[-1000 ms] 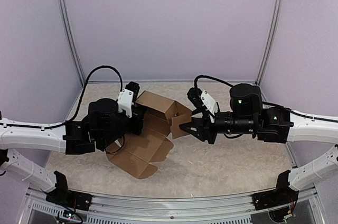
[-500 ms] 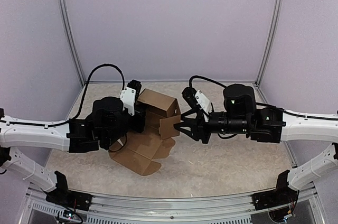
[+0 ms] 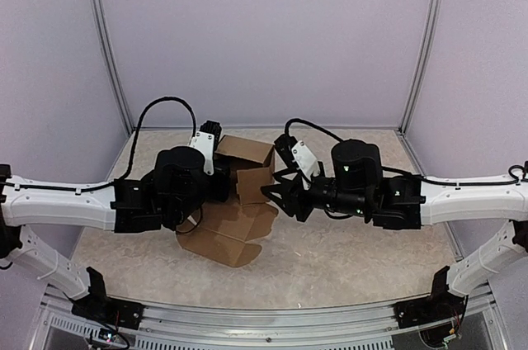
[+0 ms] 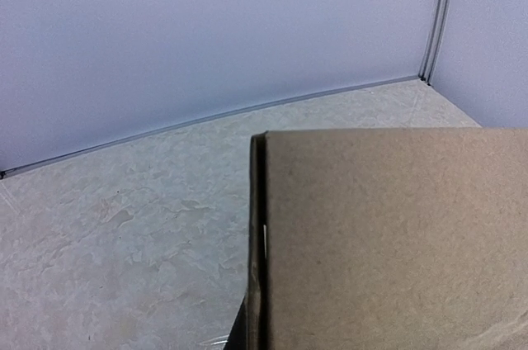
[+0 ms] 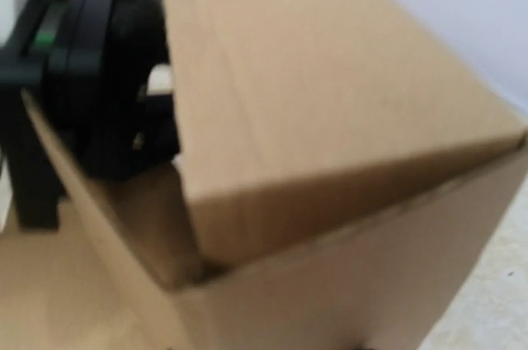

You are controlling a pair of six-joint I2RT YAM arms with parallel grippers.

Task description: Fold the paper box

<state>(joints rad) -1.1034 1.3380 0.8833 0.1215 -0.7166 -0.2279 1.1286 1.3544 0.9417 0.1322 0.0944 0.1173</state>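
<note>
Box point(image 3: 247, 152) half formed: we should press its side flap point(image 3: 252, 188) flush with the right claw point(image 3: 277, 193), left claw point(image 3: 219, 183) bracing; the left claw is nearly shut, the right partly open.

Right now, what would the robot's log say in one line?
step: folding | box: half-formed, front flaps flat | left gripper: at box's left | right gripper: at box's right side

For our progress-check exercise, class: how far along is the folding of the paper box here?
Done: the paper box has walls standing at its far end. In hand: the right claw meets a side flap, with the left claw at the opposite side, mostly hidden. Left: the near panels hang above the table, unfolded.
</note>
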